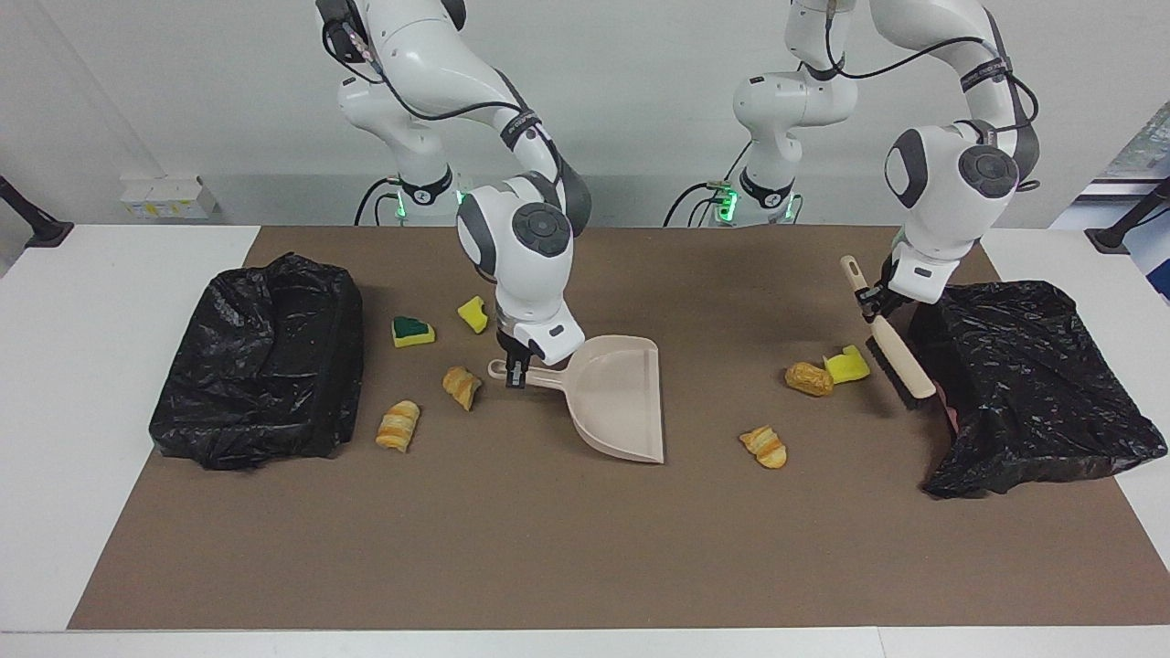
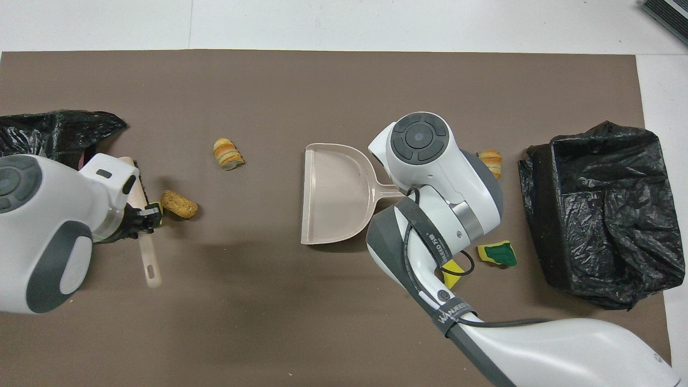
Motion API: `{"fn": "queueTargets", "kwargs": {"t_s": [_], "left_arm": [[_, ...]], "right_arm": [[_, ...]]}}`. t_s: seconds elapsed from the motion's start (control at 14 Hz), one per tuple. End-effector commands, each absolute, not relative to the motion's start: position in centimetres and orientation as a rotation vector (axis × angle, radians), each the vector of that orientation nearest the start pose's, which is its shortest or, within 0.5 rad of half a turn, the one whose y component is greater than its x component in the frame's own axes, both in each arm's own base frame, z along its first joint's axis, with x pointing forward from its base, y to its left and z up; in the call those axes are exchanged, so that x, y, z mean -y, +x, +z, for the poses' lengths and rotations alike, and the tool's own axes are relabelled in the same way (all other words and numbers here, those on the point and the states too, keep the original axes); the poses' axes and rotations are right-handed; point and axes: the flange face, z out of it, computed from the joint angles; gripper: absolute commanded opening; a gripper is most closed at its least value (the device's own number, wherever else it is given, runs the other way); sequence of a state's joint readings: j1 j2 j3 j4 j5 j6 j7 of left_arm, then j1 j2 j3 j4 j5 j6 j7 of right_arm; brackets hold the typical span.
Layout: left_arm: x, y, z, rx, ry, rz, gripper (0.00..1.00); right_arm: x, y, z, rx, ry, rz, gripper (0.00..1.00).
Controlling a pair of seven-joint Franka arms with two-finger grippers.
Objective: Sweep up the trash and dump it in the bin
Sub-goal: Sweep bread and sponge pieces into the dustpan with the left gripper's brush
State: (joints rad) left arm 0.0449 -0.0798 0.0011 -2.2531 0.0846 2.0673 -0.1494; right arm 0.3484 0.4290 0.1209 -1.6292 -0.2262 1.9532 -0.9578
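Trash scraps lie scattered on the brown mat (image 1: 548, 548): a golden-brown bread piece (image 1: 809, 378) touching a yellow sponge chunk (image 1: 848, 366) toward the left arm's end, another bread piece (image 1: 764, 447) farther from the robots, and four more scraps around the beige plastic dustpan's (image 1: 617, 397) handle. Right gripper (image 1: 515, 368) pinches that handle, the pan resting on the mat. Left gripper (image 1: 879, 299) clamps a beige hand brush (image 1: 898, 363), tilted bristles-down beside the black-bagged bin (image 1: 1033, 384), just beside the sponge chunk.

My left gripper (image 2: 141, 220) grips the brush (image 2: 141, 215) beside a bread piece (image 2: 179, 204); my right arm holds the dustpan (image 2: 336, 196).
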Motion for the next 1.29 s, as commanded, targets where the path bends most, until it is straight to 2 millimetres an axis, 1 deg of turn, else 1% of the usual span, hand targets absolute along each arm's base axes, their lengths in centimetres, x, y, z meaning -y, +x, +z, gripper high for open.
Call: {"fn": "queueTargets", "kwargs": {"t_s": [0.0,0.07,0.14,0.22,0.29,0.43,0.5,0.65,0.79,0.93,1.0,1.08,1.22], "left_arm": [[-2.1,48.4,36.8,0.097,-3.051,0.151,0.0],[-1.4,48.2,36.2,0.085,-3.049,0.166,0.0],[0.5,48.3,36.3,0.05,-3.05,0.156,0.0],[2.3,48.3,36.0,0.055,-3.054,0.162,0.0],[4.0,48.5,35.7,0.105,-3.051,0.161,0.0],[9.0,49.1,35.0,0.193,-3.061,0.159,0.0],[10.6,49.5,35.2,0.213,-3.087,0.157,0.0],[13.1,49.8,35.6,0.222,-3.149,0.165,0.0],[16.1,50.1,36.0,0.16,-3.176,0.167,0.0],[20.4,51.9,34.5,0.079,-3.193,0.192,0.0],[21.0,52.3,34.6,0.06,-3.202,0.187,0.0],[21.3,52.4,34.6,0.043,-3.21,0.186,0.0],[24.8,51.1,34.9,-0.045,-3.239,0.19,0.0]], "right_arm": [[-28.5,60.5,36.5,2.224,-2.381,0.19,0.0],[-28.7,60.4,36.4,2.199,-2.397,0.19,0.0],[-28.6,60.4,36.5,2.19,-2.422,0.193,0.0],[-28.5,60.4,36.2,2.196,-2.423,0.195,0.0],[-28.6,60.3,36.1,2.199,-2.421,0.198,0.0],[-28.7,60.3,35.9,2.214,-2.417,0.177,0.0],[-28.7,60.1,35.6,2.225,-2.413,0.179,0.0],[-28.7,60.1,35.6,2.225,-2.413,0.176,0.0],[-28.7,60.1,35.6,2.225,-2.413,0.176,0.0],[-28.7,60.1,35.6,2.225,-2.413,0.176,0.0],[-28.6,60.1,35.6,2.224,-2.415,0.177,0.0],[-28.6,60.1,35.6,2.223,-2.415,0.179,0.0],[-28.5,60.2,35.7,2.222,-2.417,0.177,0.0]]}}
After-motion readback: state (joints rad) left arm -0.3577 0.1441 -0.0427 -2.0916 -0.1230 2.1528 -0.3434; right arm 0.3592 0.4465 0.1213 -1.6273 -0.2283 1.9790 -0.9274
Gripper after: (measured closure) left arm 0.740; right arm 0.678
